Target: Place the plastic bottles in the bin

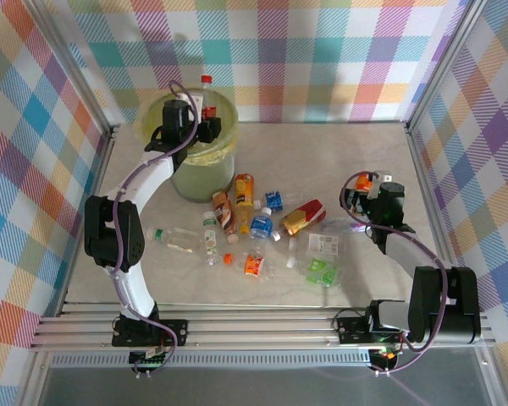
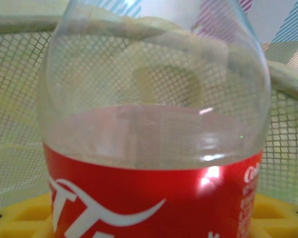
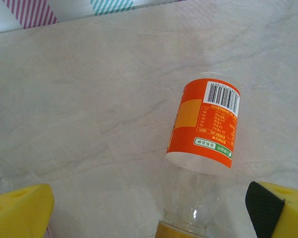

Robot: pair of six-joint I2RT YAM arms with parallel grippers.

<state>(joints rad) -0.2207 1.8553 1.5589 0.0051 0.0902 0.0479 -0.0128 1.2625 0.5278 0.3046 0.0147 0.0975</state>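
1 red-labelled bottle (image 2: 154, 198) above bin (image 1: 199, 179)

clear red-labelled plastic bottle (image 1: 207, 110) — upright over round pale-green yellow-lined bin (image 1: 199, 182) | other crushed bottles (image 1: 244, 199) — strewn flat beside it

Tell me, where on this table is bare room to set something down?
Bare tabletop lies at the far right, between the bin and the right wall, and in a thin strip by the near rail. The middle is crowded with crushed bottles.
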